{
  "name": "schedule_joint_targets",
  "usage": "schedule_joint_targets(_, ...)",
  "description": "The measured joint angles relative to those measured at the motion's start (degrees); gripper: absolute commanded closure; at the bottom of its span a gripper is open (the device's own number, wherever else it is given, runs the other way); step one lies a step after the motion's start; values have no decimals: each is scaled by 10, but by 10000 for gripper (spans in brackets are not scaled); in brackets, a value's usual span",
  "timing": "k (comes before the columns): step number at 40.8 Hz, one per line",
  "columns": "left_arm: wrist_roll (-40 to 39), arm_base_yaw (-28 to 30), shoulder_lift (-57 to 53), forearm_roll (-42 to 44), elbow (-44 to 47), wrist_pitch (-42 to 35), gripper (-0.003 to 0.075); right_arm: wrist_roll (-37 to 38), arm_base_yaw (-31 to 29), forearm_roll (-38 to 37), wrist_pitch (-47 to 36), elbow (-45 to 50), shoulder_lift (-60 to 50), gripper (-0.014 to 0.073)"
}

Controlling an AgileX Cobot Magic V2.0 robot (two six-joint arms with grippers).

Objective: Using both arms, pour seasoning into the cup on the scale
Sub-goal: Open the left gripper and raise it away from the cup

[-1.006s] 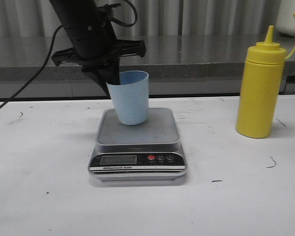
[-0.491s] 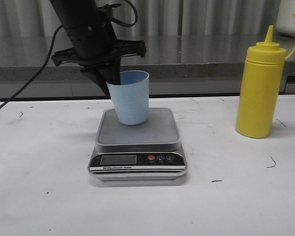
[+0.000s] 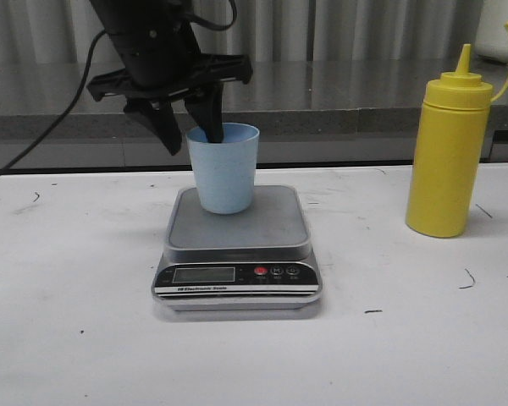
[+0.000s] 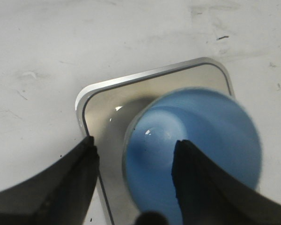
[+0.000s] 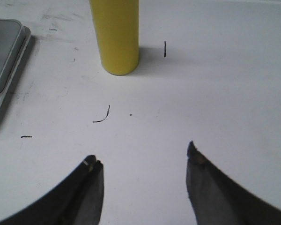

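Colours on the worktop

Light blue cup (image 3: 225, 167); yellow bottle (image 3: 450, 152); silver-grey scale (image 3: 237, 245) with black front panel and red button (image 3: 260, 271); white worktop (image 3: 85, 338) flecked with dark marks; black end effector (image 3: 186, 127).

Scale (image 3: 237, 222) brushed metal; cup (image 3: 226, 169) matt plastic; bottle (image 3: 450, 152) glossy.

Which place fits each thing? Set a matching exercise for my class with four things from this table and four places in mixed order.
Things:
1. cup
2. seasoning bottle
3. left gripper
4. right gripper

Places:
A. open over bare table
B. upright on the table, right of the scale
C. on the steel platform
D. one finger inside the cup, one outside

Pairs: 1-C, 2-B, 3-D, 4-A
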Motion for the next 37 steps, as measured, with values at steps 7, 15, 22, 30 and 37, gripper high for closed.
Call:
schedule_joint_targets(7,20,0,-56,40,0,11,356,0,0,0,0,0,0,169)
schedule_joint_targets(15,37,0,-160,109,29,31,356,0,0,0,0,0,0,169)
schedule_joint_targets(22,54,0,-284,124,131,8,356,0,0,0,0,0,0,169)
schedule_joint_targets(30,57,0,-417,134,265,-32,356,0,0,0,0,0,0,169)
schedule_joint_targets(37,58,0,-529,135,372,-44,356,0,0,0,0,0,0,169)
